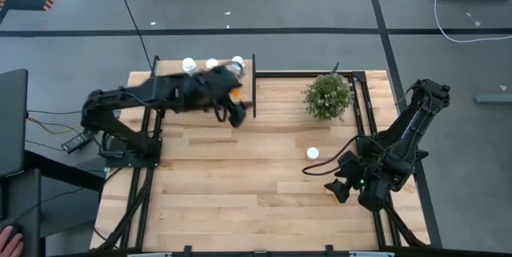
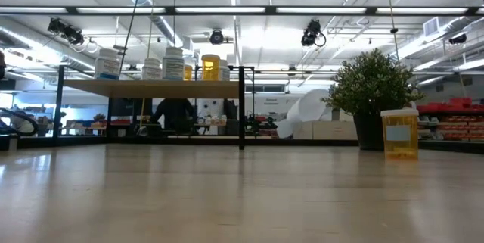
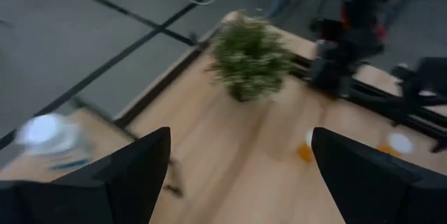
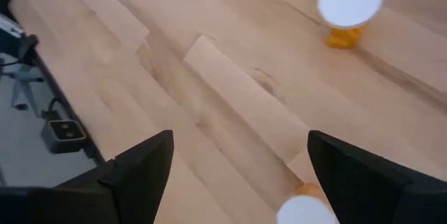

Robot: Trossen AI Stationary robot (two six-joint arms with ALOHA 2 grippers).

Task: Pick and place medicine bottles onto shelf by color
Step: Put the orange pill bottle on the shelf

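Note:
The shelf stands at the table's far left, with several white-capped bottles on it. In the low view it carries white bottles and an orange one. My left gripper is open and empty, just left of the shelf's black divider. An orange bottle with a white cap stands on the table right of centre. My right gripper is open, near the right edge. The right wrist view shows that bottle ahead and a second orange bottle low between the fingers, with no touch showing.
A potted plant stands at the far right of the table, beside the right arm's base frame. Bare wooden table lies between the two arms and toward the near edge.

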